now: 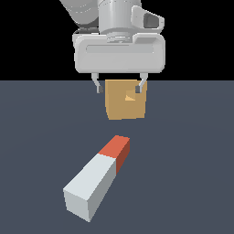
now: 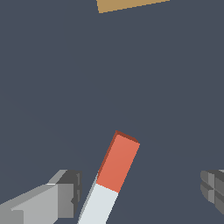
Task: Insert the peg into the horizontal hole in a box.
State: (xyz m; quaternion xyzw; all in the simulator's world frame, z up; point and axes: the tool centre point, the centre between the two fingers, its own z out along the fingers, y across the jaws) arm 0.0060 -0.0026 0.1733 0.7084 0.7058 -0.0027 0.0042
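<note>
The peg [image 1: 98, 176] lies flat on the dark floor, pale grey-white with an orange-red end [image 1: 116, 151] that points toward the box. The tan box [image 1: 125, 103] stands behind it, with the small square hole [image 1: 130, 97] in its near face. My gripper [image 1: 120, 86] hangs open and empty above the floor, in front of the box and well above the peg. In the wrist view the peg [image 2: 111, 175] lies between my two spread fingertips [image 2: 65, 194], nearer one of them, and an edge of the box [image 2: 127, 4] shows at the frame's border.
A flat dark grey-blue floor [image 1: 192, 173] spreads all around, with a black background beyond it. No other objects show.
</note>
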